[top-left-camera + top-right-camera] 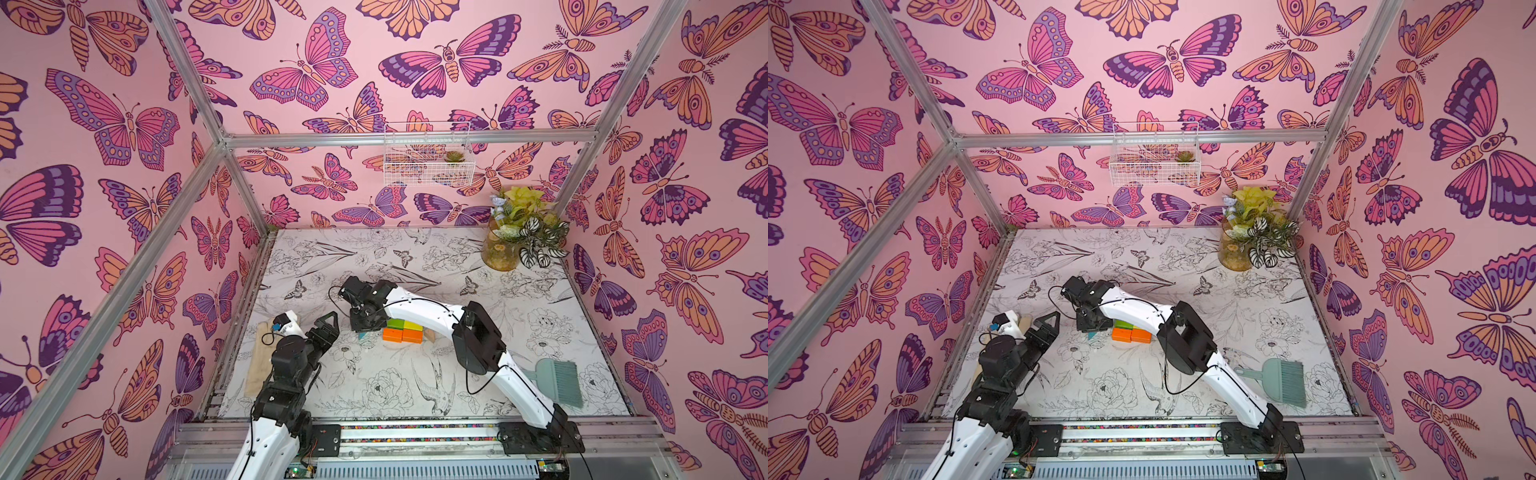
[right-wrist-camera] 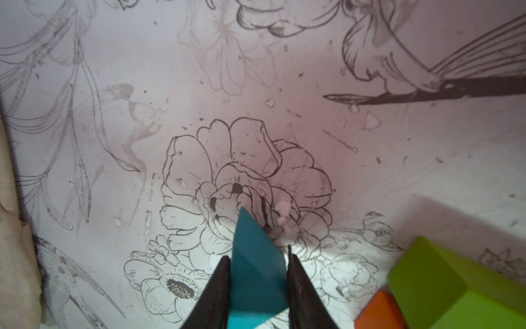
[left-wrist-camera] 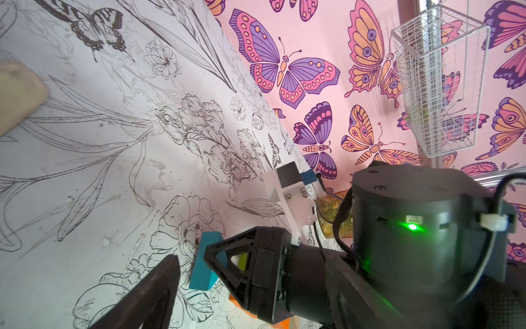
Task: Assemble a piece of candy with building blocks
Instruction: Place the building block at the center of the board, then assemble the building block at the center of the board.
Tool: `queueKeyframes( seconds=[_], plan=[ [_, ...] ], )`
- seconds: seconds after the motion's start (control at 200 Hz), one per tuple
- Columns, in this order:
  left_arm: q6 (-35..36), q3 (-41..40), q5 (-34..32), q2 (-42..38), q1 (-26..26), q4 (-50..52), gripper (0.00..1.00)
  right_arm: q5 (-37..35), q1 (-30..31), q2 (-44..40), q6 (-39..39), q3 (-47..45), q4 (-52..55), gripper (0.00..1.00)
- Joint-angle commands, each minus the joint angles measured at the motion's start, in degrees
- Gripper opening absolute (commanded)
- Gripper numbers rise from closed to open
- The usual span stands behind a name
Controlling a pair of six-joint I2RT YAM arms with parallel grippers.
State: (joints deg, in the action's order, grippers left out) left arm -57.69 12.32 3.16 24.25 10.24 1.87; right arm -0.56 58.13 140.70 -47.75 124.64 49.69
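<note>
The right gripper [image 2: 257, 253] is clenched on the teal wedge [image 2: 256, 280]; the right wrist view shows its two dark fingers [image 2: 217, 293] pressed against the wedge's flat sides, with the sharp tip pointing out past the fingertips over a printed flower on the table [image 2: 284, 71]. In a top view only a sliver of the wedge [image 1: 362, 335] shows beneath the down-turned gripper, just beside the left end of the block rectangle. That rectangle lies mid-table; the green block [image 1: 395, 323] and yellow block [image 1: 412, 325] sit side by side on the far row, touching the two orange blocks [image 1: 402, 335] on the near row. The tan wedge [image 1: 432, 337] peeks out at the rectangle's right end, largely hidden behind the right forearm. From the right wrist, a strip of bare table separates the teal wedge from the green block [image 2: 444, 284] and an orange corner [image 2: 378, 310]; whether the wedge rests on the table I cannot tell. The left gripper [image 1: 332, 326] hangs spread and empty, near the teal wedge on its left, apart from every block.
</note>
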Motion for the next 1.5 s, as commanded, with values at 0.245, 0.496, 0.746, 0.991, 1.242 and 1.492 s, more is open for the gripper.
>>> queueKeyframes(
  seconds=[0.245, 0.496, 0.746, 0.991, 1.242, 1.492],
  plan=[
    [-0.1, 0.0, 1.7, 3.7, -1.7, -0.5, 0.84, -1.2, -0.1, 1.0, 2.3, 1.5, 2.8, 0.48],
    [0.3, 1.7, 1.8, 7.7, -2.7, -0.1, 0.8, -4.9, -0.2, -2.6, 5.6, 7.3, 4.0, 0.5],
    [2.0, 5.9, 7.1, 23.6, -3.8, -3.3, 0.09, -13.0, -5.8, -18.8, 6.6, -4.9, 1.4, 0.36],
    [3.8, 11.3, 12.0, 35.7, -3.8, -5.0, 0.0, -10.1, -20.6, -43.4, 4.9, -41.4, -14.9, 0.19],
    [4.7, 12.9, 15.1, 43.7, -2.4, -4.6, 0.0, -1.5, -32.4, -46.9, 3.9, -56.9, -16.3, 0.18],
    [4.6, 14.8, 16.0, 48.1, 0.3, -4.5, 0.0, 0.2, -35.7, -46.4, 4.2, -61.1, -17.7, 0.17]
  ],
)
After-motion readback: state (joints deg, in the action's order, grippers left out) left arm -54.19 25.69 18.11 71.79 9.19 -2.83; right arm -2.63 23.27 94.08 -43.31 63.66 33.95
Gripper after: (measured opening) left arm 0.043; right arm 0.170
